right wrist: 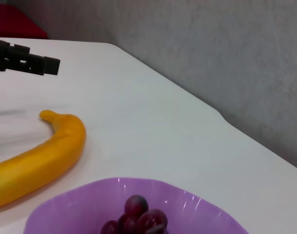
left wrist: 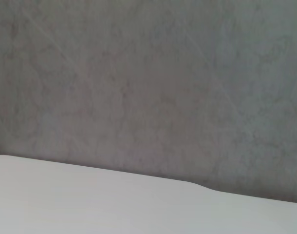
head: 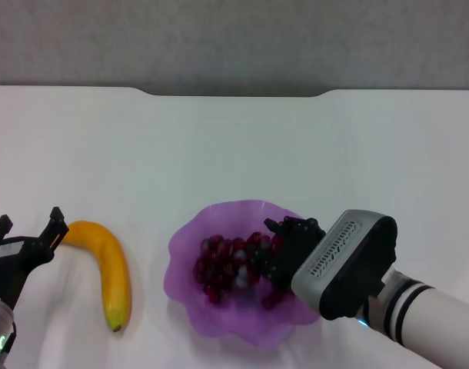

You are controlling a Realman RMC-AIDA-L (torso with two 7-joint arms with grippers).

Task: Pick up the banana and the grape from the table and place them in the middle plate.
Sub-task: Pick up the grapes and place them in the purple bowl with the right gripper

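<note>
The banana (head: 105, 269) (right wrist: 39, 161) lies on the white table (head: 242, 146) to the left of the purple plate (head: 190, 296) (right wrist: 90, 200). My left gripper (head: 31, 223) stands open just left of the banana's far end, and one of its dark fingers (right wrist: 24, 61) shows in the right wrist view. The grape bunch (head: 227, 265) (right wrist: 136, 219) rests inside the plate. My right gripper (head: 290, 247) is over the plate's right side, right at the bunch's right end. The left wrist view shows none of these things.
The table's far edge has a notch (head: 234, 94) (left wrist: 202, 187), with a grey wall (left wrist: 148, 78) behind it. Bare tabletop stretches beyond the plate and to its right.
</note>
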